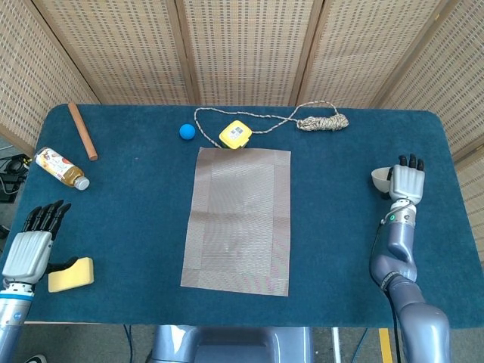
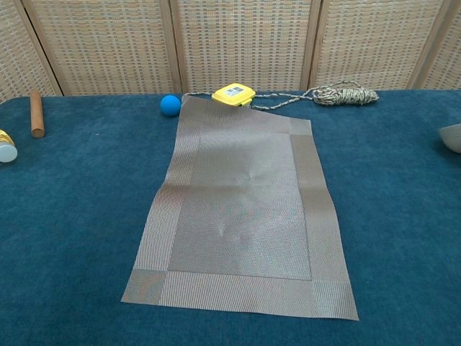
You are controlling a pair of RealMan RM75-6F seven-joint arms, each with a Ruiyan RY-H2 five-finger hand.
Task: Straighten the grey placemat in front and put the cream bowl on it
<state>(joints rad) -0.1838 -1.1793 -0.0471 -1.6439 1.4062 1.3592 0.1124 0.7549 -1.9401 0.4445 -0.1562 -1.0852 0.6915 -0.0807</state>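
On blue table: grey placemat | wicker screens behind | left hand apart | right hand unclear

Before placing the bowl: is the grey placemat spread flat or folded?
Spread. The placemat lies open on the table, all four corners showing.

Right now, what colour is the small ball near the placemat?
Blue ball; chest view shows it best.

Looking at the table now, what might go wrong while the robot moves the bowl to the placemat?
The cream bowl sits mostly in view at the right hand's left side near the table edge, so a poor grip might drop it. The grey placemat touches the yellow box; shifting the mat may push it.
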